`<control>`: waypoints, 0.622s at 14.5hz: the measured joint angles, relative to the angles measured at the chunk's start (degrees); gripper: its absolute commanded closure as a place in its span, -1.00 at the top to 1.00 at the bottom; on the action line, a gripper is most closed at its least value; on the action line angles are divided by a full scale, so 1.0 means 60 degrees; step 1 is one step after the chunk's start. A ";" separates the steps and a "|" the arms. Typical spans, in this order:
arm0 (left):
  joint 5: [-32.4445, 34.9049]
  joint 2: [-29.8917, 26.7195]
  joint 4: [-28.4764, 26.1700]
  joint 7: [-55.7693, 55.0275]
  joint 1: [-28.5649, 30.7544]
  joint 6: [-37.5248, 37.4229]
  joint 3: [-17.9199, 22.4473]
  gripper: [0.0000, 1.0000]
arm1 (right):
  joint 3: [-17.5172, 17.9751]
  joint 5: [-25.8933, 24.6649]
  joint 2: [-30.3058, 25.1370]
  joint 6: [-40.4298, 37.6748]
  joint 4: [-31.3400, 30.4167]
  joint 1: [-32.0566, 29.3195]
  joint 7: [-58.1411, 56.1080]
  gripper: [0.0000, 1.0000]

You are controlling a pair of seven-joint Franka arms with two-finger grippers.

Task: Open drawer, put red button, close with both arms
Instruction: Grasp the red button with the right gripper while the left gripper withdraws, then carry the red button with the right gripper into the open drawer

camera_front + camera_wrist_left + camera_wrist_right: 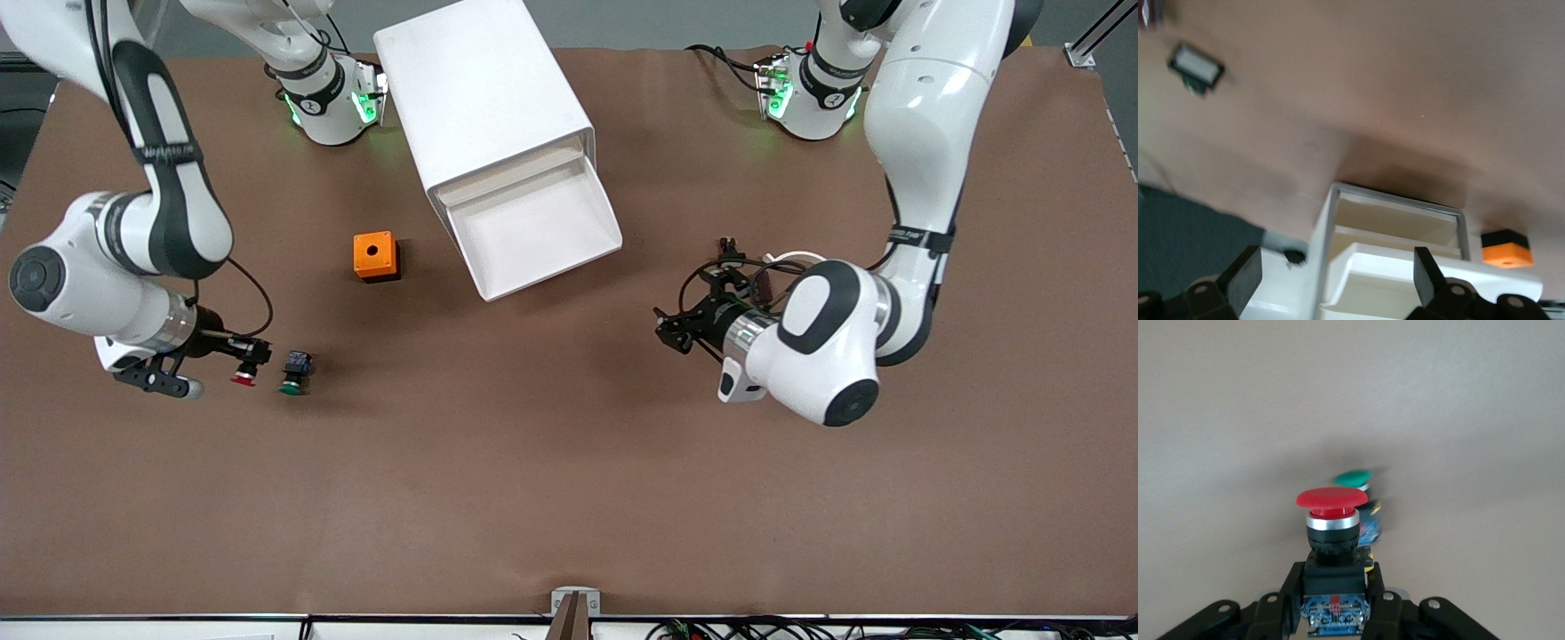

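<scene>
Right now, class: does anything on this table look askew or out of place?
The white cabinet sits skewed to the table edges, its drawer pulled open. Nothing looks spilled or damaged.

You've got two glossy white arms (916, 116), black joint bands, green base LEDs, black cables looping to each black pincer (673, 331), silver wrist rings.
</scene>
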 measured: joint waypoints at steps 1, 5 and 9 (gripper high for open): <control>0.0323 -0.0217 0.0008 0.0575 0.0052 0.0024 0.0002 1.00 | 0.0017 0.0003 -0.0370 -0.0401 0.0004 0.0340 0.0724 -1.00; 0.1401 -0.1166 -0.0072 0.1364 0.0074 0.1002 0.0003 1.00 | 0.0066 0.0013 -0.1708 -0.1593 -0.0005 0.2108 0.3879 -1.00; 0.1974 -0.2071 -0.0760 0.1375 -0.0004 0.2422 -0.0023 1.00 | 0.0085 0.0010 -0.2333 -0.1889 -0.0041 0.4084 0.6999 -1.00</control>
